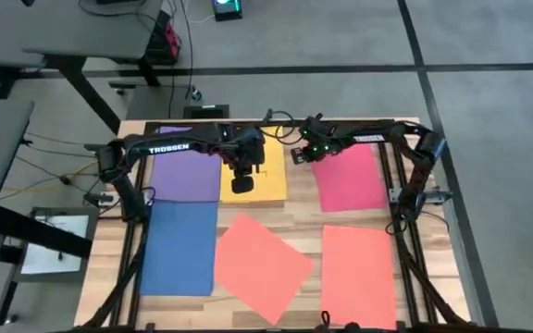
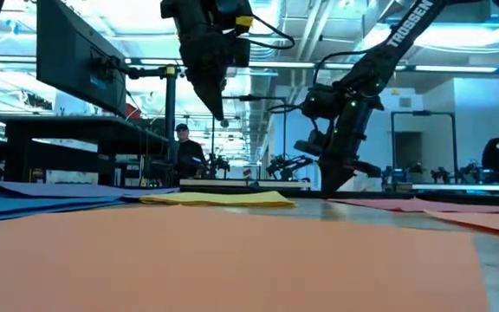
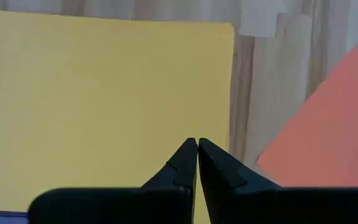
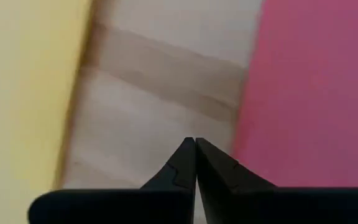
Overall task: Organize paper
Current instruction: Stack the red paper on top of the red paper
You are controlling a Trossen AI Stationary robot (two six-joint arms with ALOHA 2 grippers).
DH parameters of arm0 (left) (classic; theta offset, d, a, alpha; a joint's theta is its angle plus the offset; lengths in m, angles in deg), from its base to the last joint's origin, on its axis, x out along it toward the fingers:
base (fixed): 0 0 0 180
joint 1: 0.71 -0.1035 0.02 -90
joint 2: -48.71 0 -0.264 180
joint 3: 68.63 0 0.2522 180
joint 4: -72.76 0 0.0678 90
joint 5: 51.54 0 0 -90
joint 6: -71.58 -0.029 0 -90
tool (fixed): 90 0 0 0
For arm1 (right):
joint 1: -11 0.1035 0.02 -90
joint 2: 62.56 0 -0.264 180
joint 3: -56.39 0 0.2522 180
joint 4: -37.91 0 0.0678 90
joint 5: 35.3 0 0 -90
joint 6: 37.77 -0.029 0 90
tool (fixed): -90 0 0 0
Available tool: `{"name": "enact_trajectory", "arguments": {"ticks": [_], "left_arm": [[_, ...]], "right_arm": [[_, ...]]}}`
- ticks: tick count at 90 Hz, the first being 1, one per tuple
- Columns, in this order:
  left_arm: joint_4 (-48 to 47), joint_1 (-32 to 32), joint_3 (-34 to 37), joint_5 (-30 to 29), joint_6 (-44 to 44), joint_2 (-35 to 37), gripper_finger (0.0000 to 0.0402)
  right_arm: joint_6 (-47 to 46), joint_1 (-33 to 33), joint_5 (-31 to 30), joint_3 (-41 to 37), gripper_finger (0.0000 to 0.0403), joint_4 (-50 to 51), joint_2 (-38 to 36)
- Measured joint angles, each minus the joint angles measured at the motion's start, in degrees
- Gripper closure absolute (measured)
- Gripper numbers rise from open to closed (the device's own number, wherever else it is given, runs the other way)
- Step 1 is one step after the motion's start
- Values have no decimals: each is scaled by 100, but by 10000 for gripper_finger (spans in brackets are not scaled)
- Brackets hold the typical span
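Flat matte sheets lie spread on the wooden table point(image 1: 299, 217): purple sheet point(image 1: 185, 174), yellow sheet point(image 1: 257, 180), red-pink sheet point(image 1: 350, 178), blue sheet point(image 1: 179, 248), and two orange-coral sheets point(image 1: 262, 264). The left gripper point(image 3: 197, 144) hangs clenched and empty over the yellow. The right gripper point(image 4: 195, 143), likewise pinched closed, hangs over bare wood between yellow and pink. Only the low view shows people behind.

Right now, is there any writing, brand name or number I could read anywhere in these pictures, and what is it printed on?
"TROSSEN": white letters on the left arm, seen from above.
"TROSSEN": on the right arm, partly cut off in the low view; its marking from above is readable too.
White printed sheet beside the table: print too small to read.
Coloured paper sheets: no writing visible.
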Motion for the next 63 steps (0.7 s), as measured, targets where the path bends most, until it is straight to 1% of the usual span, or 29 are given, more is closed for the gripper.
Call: {"name": "enact_trajectory", "arguments": {"ticks": [20, 38, 48, 63], "left_arm": [[8, 0, -2, 0, -153, 0, 401], [28, -57, -2, 2, -210, 0, 402], [42, -90, -2, 2, -210, 0, 402], [50, -120, -2, 2, -204, 0, 402]], "right_arm": [[-117, -154, -172, 3, 403, 522, -21], [-532, -173, -238, 9, 403, 584, -21], [-605, -173, -241, 47, 403, 624, -21], [-717, -216, -586, 237, 403, 1051, -19]]}}
